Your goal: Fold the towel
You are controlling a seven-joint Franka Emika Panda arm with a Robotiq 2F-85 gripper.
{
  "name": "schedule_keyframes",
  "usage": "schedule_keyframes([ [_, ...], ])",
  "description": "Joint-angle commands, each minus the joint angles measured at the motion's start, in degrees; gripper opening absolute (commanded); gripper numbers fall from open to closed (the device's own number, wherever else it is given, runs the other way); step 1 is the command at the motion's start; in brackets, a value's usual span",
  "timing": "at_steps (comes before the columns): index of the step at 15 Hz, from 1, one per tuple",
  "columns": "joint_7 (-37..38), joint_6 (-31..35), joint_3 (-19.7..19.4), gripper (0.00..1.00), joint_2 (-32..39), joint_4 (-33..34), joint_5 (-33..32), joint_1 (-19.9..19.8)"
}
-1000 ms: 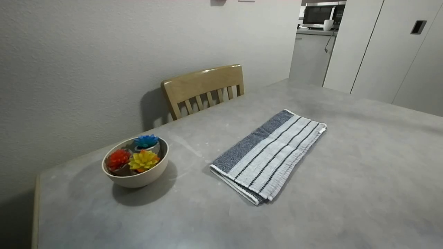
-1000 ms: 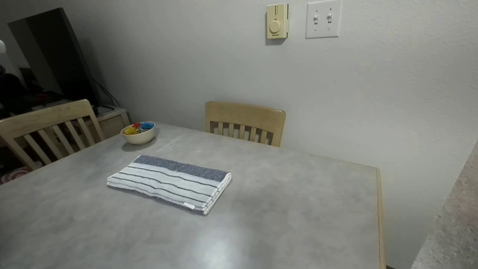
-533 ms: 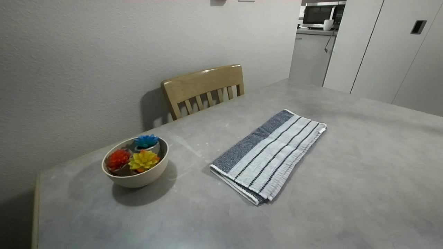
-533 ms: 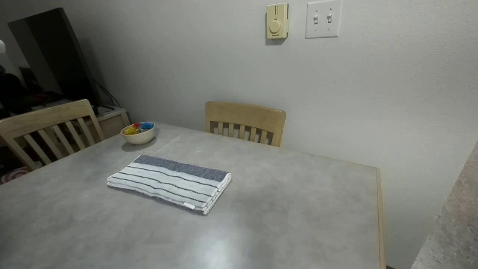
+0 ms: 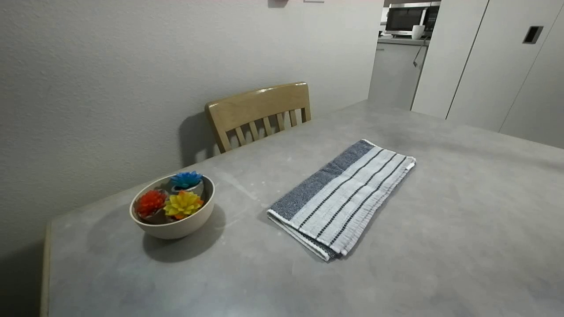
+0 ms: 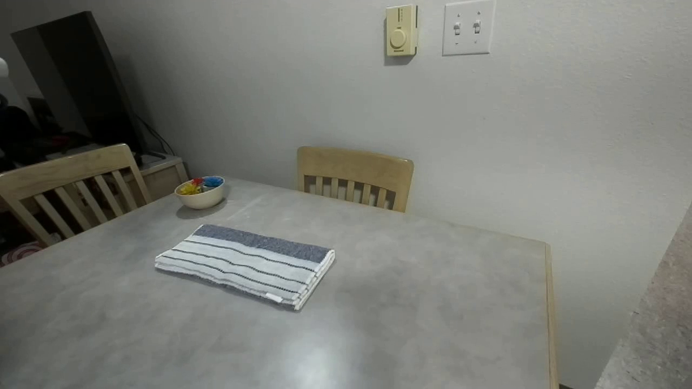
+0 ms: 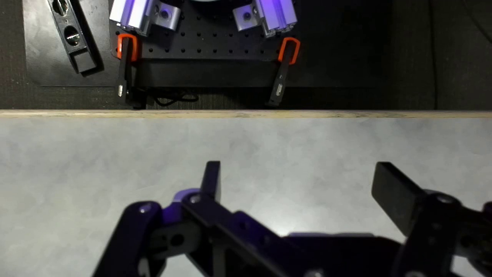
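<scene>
Folded towel [image 6: 247,265] on tbl [image 6: 427,294], inside mostly hidden

I see woven cloth in the dish towel [image 5: 343,198], a smooth, slightly shiny worktop [image 6: 427,302], glossy wood on the slat-back chair [image 5: 260,101], a rough matt wall [image 5: 101,88].

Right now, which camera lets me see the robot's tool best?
The wrist view: the tool shows up close in its lower part, open, with both fingers in sight. Neither exterior view shows any of it.
</scene>
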Motion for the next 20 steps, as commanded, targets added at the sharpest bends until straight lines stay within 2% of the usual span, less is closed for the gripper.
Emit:
schedule_keyframes([
  [1,-0.2,-0.21,0.35,1.0,-0.01,0.13,0.16,-0.42],
  [16,-0.2,-0.21,0.35,1.0,-0.01,0.13,0.16,-0.42],
  [20,1.72,1.02,1.45,1.0,1.48,1.22,-3.49,-1.51],
])
